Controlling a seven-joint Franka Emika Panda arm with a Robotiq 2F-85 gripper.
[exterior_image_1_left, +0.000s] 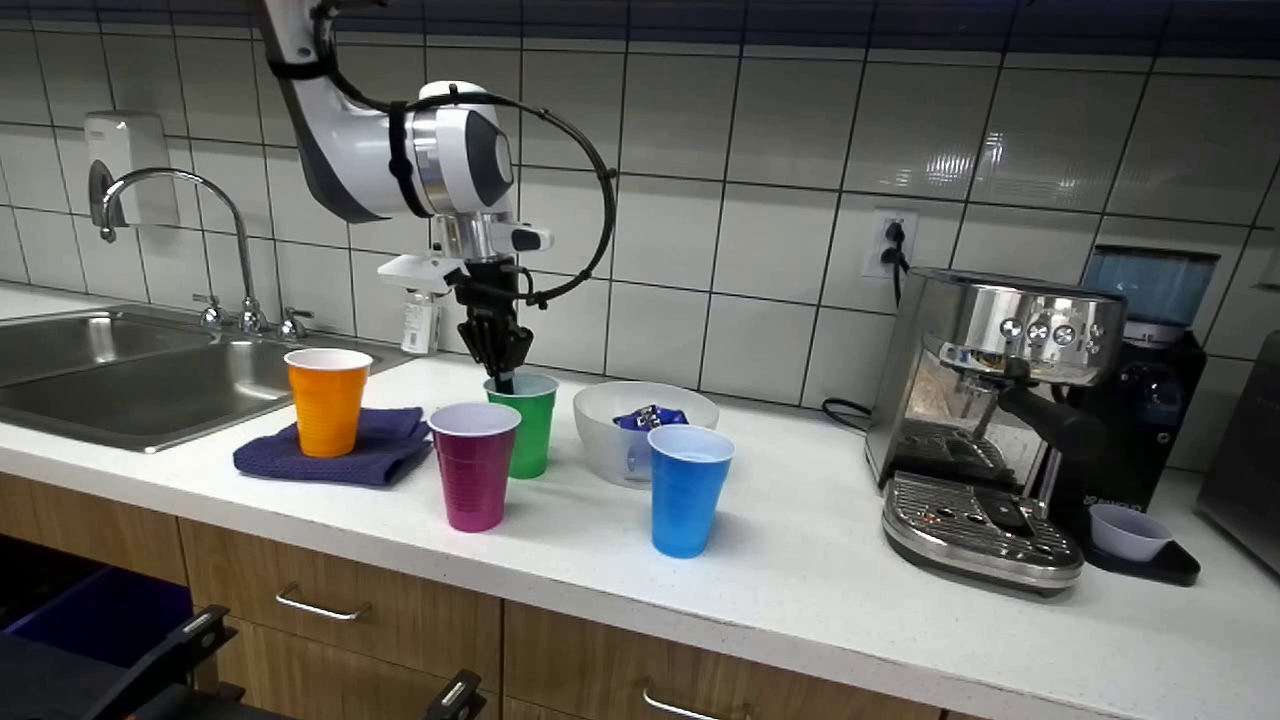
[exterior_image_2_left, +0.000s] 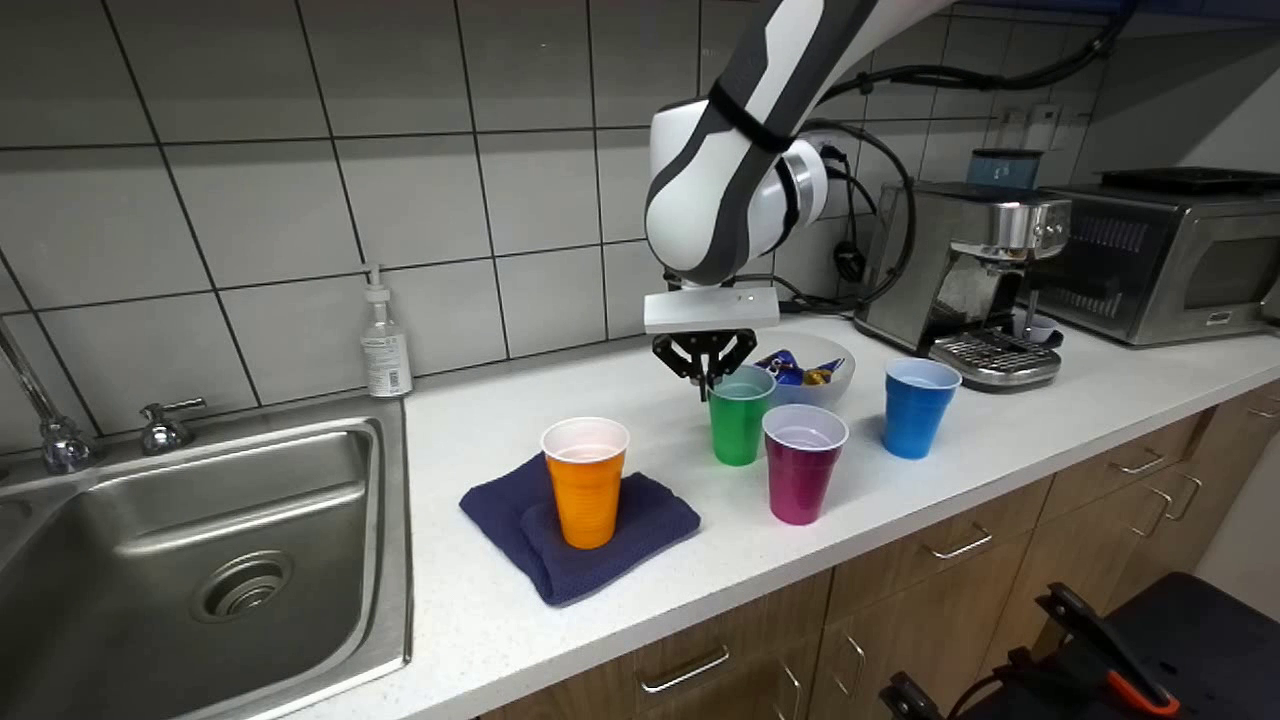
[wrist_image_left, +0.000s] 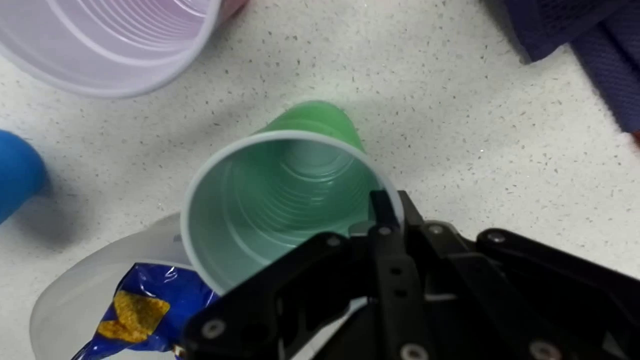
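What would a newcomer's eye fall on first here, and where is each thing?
Probably the black gripper first, pinching the green cup at its rim. Next, the orange cup on the folded navy cloth, with the magenta cup and the blue cup standing on the white counter. The shiny coffee machine also stands out, to the right of the cups in both exterior views.

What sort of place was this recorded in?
Most likely a kitchen or kitchenette, though whether home or office I can't tell: a steel sink is set into the countertop, with an espresso machine and what looks like a microwave further along.
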